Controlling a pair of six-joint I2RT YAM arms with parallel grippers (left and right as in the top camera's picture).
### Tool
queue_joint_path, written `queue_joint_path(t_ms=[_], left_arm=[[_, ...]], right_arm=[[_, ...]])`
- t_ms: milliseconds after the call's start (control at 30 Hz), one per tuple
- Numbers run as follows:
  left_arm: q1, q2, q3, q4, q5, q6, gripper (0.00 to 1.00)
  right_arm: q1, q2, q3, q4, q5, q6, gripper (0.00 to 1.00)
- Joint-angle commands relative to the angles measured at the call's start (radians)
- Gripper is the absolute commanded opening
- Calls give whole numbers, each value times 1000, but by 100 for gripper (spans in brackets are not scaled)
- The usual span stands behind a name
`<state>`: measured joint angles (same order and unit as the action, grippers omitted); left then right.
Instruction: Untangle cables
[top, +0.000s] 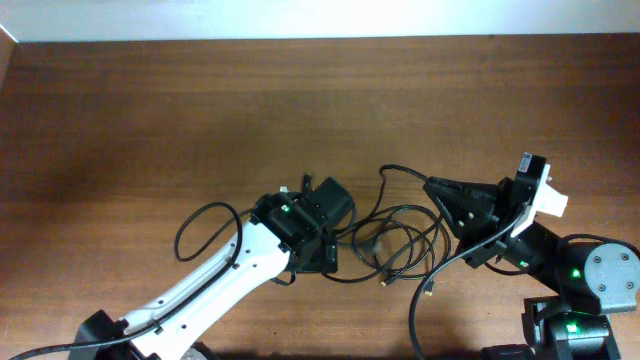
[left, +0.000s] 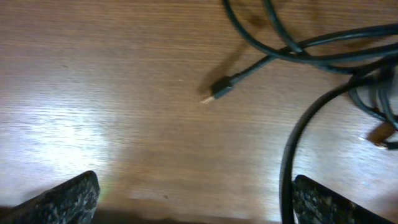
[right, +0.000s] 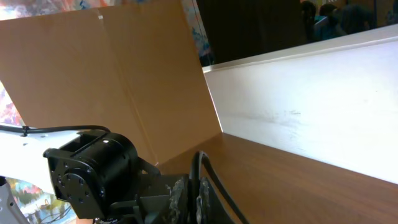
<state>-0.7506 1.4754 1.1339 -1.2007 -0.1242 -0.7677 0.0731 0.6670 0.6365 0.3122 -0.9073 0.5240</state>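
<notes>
A tangle of thin black cables (top: 395, 240) lies on the wooden table between my two grippers. A gold plug end (top: 384, 279) lies at its front, another plug (top: 427, 291) to the right. My left gripper (top: 322, 228) is open low over the left side of the tangle. In the left wrist view a cable (left: 292, 155) runs just inside its right finger, and a loose plug (left: 214, 93) lies ahead. My right gripper (top: 432, 185) is shut on a cable (right: 208, 171) that loops up from its fingertips (right: 191, 196).
The left arm's own black cable loops out left of it. A brown cardboard panel (right: 112, 74) and a white wall (right: 323, 99) show in the right wrist view. The right arm's base (top: 590, 280) stands at the front right.
</notes>
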Motion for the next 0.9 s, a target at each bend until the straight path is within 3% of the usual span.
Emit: queue_joint_path(t_ms=[0, 133, 200, 367, 633, 800, 867], left_arm=[[42, -6, 1, -26, -63, -10, 99], [119, -69, 35, -65, -65, 24, 99], [122, -165, 43, -65, -99, 29, 99], [122, -370, 43, -40, -163, 28, 99], [121, -382, 43, 89, -103, 27, 99], [121, -382, 43, 196, 9, 28, 99], [121, -382, 43, 251, 35, 28, 99]], right_arm=[[4, -6, 11, 6, -5, 8, 4], [4, 19, 19, -9, 40, 95, 4], [4, 106, 113, -131, -23, 94, 4], [5, 385, 504, -409, -141, 56, 4], [5, 636, 1080, -694, -199, 50, 4], [5, 748, 1365, -727, -253, 107, 4], [4, 748, 1395, -727, -267, 126, 4]])
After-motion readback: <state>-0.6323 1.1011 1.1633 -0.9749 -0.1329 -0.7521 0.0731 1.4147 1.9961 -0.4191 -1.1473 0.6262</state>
